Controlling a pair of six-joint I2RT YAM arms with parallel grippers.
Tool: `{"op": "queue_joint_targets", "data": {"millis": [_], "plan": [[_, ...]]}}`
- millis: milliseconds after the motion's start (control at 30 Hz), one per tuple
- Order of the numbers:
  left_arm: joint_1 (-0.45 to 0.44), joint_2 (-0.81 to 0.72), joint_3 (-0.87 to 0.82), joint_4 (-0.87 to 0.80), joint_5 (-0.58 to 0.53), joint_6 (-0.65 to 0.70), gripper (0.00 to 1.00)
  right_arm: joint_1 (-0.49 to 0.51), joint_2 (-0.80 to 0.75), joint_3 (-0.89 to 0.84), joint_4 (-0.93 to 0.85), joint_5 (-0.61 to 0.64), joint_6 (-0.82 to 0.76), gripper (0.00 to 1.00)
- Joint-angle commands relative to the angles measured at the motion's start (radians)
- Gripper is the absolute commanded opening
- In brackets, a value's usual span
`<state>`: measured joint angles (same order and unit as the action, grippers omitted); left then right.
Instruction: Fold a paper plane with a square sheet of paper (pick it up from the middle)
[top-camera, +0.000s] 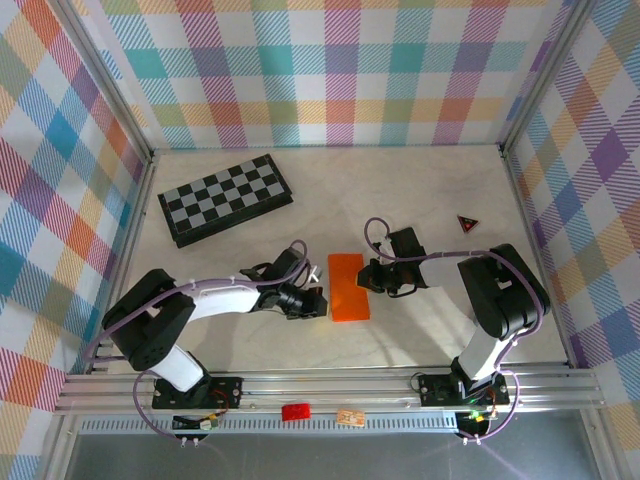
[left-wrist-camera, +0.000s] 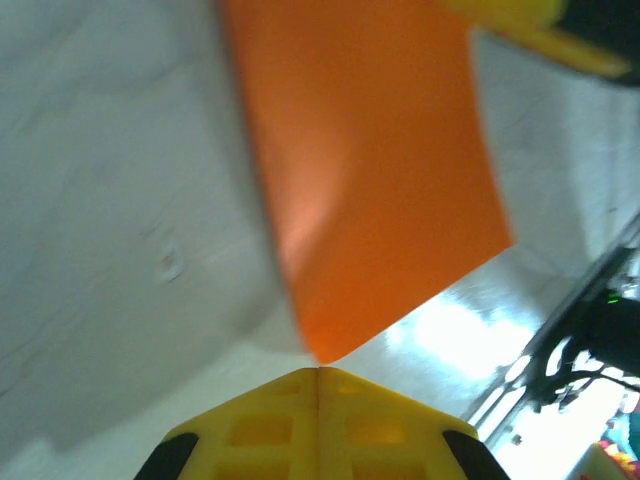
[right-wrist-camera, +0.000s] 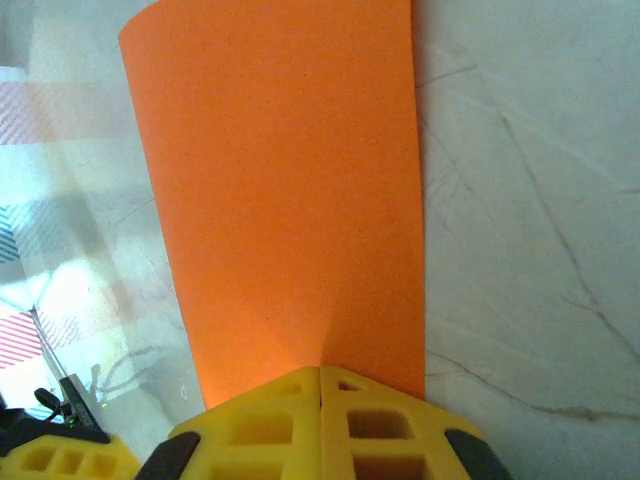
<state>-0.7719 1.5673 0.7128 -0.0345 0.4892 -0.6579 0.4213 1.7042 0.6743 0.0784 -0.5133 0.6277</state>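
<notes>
Robot lab test cell, plaid-patterned walls (top-camera: 340, 70), aluminium frame rail (top-camera: 330, 385), pale marbled tabletop (top-camera: 420, 190)

Bright orange, plain and unpatterned: the square sheet of paper (top-camera: 348, 287) against a pale cream table (top-camera: 420, 190) veined in faint grey like marble. The wall panels (top-camera: 340, 70) carry a pastel plaid of teal, orange, purple, pink and yellow on white. The checkerboard (top-camera: 225, 198) is black and grey in a black frame; the small triangle (top-camera: 467, 222) is dark red. The left arm (top-camera: 215, 300) is white with black joints and the right arm (top-camera: 500, 290) mostly black, both with lilac cables (top-camera: 375, 232). The left gripper (left-wrist-camera: 318, 372) and the right gripper (right-wrist-camera: 320, 370) are yellow with black trim. A small red piece (top-camera: 296, 411) shows on the silver rail (top-camera: 400, 385).
</notes>
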Motion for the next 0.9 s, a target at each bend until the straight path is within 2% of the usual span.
{"op": "queue_joint_targets", "data": {"millis": [0,100,300,633,867], "plan": [[-0.017,0.045,0.057,0.117,0.062,-0.056,0.0,-0.011,0.054,-0.047,-0.161,0.17,-0.026,0.0],[-0.035,0.101,0.085,0.161,0.083,-0.074,0.0,-0.01,0.051,-0.049,-0.161,0.171,-0.025,0.0],[-0.055,0.187,0.069,0.148,0.077,-0.052,0.0,-0.01,0.058,-0.05,-0.161,0.174,-0.028,0.0],[-0.062,0.07,-0.103,0.043,-0.01,0.048,0.0,-0.011,0.064,-0.051,-0.158,0.175,-0.03,0.0],[-0.076,-0.014,-0.084,-0.009,-0.059,0.093,0.01,-0.01,0.071,-0.049,-0.149,0.165,-0.025,0.0]]}}
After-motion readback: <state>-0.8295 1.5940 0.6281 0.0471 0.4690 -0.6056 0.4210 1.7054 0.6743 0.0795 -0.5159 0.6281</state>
